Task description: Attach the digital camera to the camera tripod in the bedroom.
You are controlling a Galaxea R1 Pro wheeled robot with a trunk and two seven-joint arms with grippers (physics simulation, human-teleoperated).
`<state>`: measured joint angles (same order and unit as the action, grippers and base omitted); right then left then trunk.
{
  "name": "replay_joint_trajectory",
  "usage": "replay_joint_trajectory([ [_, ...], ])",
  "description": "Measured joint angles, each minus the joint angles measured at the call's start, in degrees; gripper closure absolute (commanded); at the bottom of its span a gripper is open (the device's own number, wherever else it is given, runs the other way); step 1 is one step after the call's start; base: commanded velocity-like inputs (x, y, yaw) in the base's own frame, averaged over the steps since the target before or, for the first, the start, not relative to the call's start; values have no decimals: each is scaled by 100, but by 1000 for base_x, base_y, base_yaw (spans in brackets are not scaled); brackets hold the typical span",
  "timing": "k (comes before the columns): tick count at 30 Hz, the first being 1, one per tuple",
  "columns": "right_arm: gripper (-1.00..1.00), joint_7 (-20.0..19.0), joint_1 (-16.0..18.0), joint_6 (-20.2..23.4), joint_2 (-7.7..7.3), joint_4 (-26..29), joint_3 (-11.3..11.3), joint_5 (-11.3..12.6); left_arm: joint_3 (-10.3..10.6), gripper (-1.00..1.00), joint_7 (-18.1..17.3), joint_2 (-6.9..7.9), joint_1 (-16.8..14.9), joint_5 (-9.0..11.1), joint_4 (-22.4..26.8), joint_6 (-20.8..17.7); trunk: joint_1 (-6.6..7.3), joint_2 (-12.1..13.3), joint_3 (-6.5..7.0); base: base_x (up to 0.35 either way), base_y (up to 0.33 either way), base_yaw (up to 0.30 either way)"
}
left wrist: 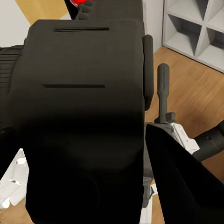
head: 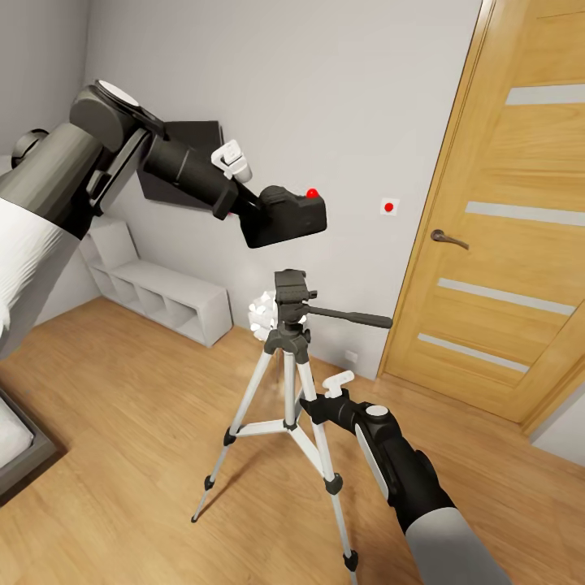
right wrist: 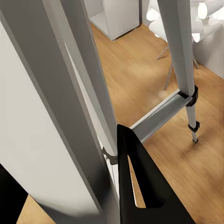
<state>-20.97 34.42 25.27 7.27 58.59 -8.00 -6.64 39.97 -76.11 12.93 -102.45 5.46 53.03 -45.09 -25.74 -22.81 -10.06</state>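
Note:
The digital camera, a chunky black body with a red dot on top, hangs in the air a little above the tripod head. My left gripper is shut on it from the left side. In the left wrist view the camera's body is very close, with the pan handle beyond it. The camera tripod stands on the wood floor on silver legs, its long handle pointing right. My right gripper is shut on a leg just below the tripod's collar, with one black finger alongside the leg.
An oak door with pale stripes fills the right side. White cube shelves stand against the grey wall at the left. A bed corner shows at the lower left. A white clustered object sits behind the tripod.

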Motion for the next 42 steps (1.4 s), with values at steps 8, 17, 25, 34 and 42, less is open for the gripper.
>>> replay_joint_trajectory([
  [8, 100, 1, 0, 4, 0, 1, 0, 3, 367, 100, -14, 3, 1, -10, 14, -2, 0, 0, 0, 0, 0, 0],
  [17, 100, 1, 0, 5, 0, 2, 0, 3, 519, 100, -25, 3, 1, 37, 2, -8, 0, 0, 0, 0, 0, 0],
  [25, 100, 2, 0, 5, 0, 2, 0, 3, 528, 100, -20, -7, 0, 59, -47, -5, 0, 0, 0, 0, 0, 0],
  [34, 100, 1, 0, 5, 0, 2, 0, 3, 516, 100, -20, -24, 0, 97, -53, -9, 0, 0, 0, 0, 0, 0],
  [42, 100, 1, 0, 3, 0, 1, 0, 1, 514, 100, -22, -39, 0, 135, -74, -17, 0, 0, 0, 0, 0, 0],
])
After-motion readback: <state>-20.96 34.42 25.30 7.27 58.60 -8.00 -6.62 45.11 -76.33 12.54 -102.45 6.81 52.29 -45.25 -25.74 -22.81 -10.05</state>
